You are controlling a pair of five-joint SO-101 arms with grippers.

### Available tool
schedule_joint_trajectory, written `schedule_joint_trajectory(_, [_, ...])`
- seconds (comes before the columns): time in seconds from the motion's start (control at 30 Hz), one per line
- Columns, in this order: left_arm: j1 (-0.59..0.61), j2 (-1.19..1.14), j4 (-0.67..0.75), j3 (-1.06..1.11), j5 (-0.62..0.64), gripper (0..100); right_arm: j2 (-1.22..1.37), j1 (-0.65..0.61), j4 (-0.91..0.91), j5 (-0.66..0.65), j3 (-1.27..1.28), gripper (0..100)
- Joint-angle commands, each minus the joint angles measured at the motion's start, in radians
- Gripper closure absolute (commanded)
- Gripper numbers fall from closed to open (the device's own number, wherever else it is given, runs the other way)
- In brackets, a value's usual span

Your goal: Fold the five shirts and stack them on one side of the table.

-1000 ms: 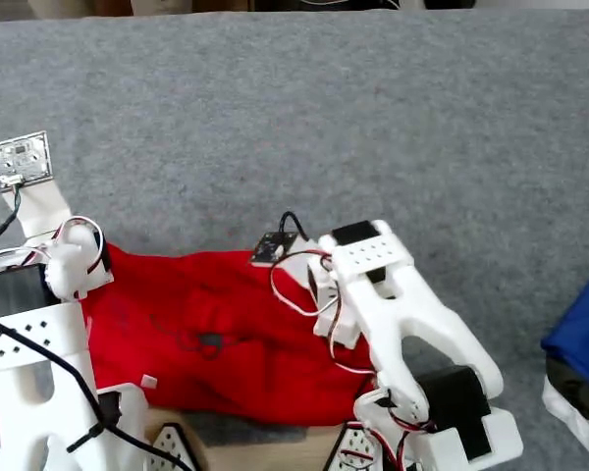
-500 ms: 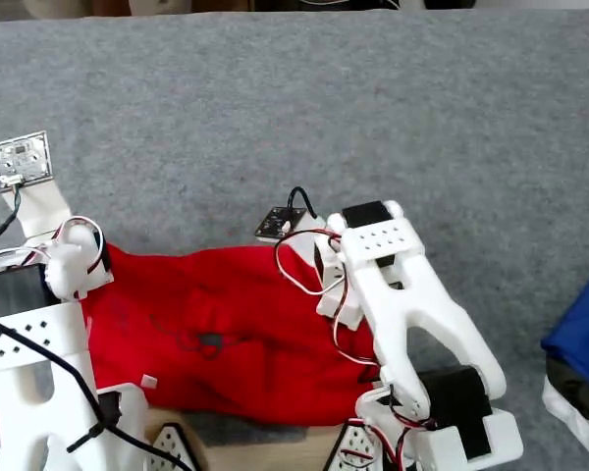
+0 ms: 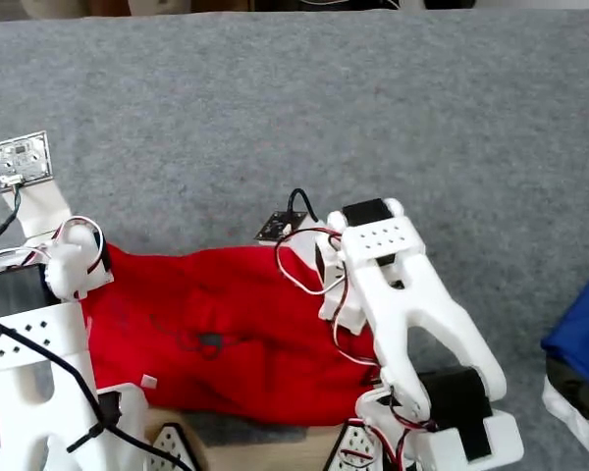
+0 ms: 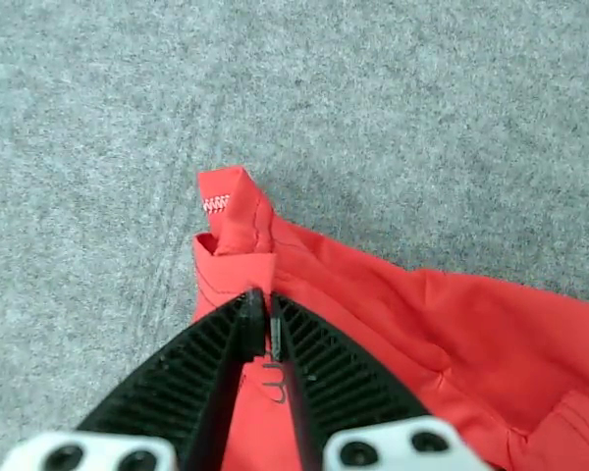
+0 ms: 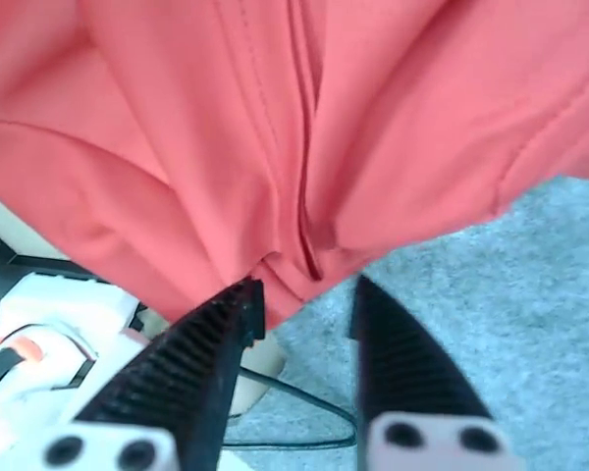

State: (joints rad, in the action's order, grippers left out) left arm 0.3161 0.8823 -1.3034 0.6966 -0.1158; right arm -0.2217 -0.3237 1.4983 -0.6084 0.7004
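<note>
A red shirt point(image 3: 216, 334) lies crumpled at the table's front edge between the two arms. My left gripper point(image 4: 263, 312) is shut on a folded corner of the red shirt point(image 4: 393, 324), where a small tab of stitched hem sticks out onto the grey table. In the high view that gripper point(image 3: 86, 267) sits at the shirt's left end. My right gripper point(image 5: 302, 294) stands open at the shirt's right end, and a hanging fold of the red shirt point(image 5: 275, 147) reaches down between its fingers. The high view shows it as the right gripper point(image 3: 319, 270), over the shirt's far right corner.
A stack of folded shirts point(image 3: 581, 363), blue on top of dark and white, sits at the right edge. The grey felt table point(image 3: 304, 118) stretches far behind the red shirt. A wooden strip point(image 3: 265, 446) and both arm bases line the front.
The right arm has shifted a little to the right and away from the front edge, its wrist now slightly farther over the shirt's corner. The left arm and the shirt's left part have kept still.
</note>
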Motion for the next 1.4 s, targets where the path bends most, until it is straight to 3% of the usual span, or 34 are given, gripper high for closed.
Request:
schedule_joint_trajectory(0.0, [0.009, -0.001, 0.015, -0.008, 0.003, 98, -0.067, -0.008, 0.034, -0.008, -0.038, 90.4])
schedule_joint_trajectory(0.17, [0.009, -0.001, 0.015, -0.009, 0.003, 98, -0.084, -0.093, 0.029, -0.002, 0.010, 90.4])
schedule_joint_trajectory(0.43, [0.009, -0.001, 0.015, -0.009, 0.003, 98, -0.082, -0.097, -0.044, -0.002, 0.068, 90.4])
schedule_joint_trajectory(0.57, [0.009, -0.001, 0.015, -0.009, 0.003, 98, -0.082, -0.048, -0.074, -0.008, 0.065, 90.1])
schedule_joint_trajectory(0.8, [0.009, -0.001, 0.015, -0.003, 0.003, 98, -0.082, 0.030, -0.083, -0.091, 0.065, 78.6])
schedule_joint_trajectory(1.13, [0.005, -0.001, 0.014, -0.008, 0.005, 98, -0.081, 0.027, -0.080, -0.084, 0.070, 89.2])
schedule_joint_trajectory(1.37, [0.005, -0.001, 0.014, -0.008, 0.005, 98, -0.081, 0.027, -0.064, -0.078, 0.079, 89.6])
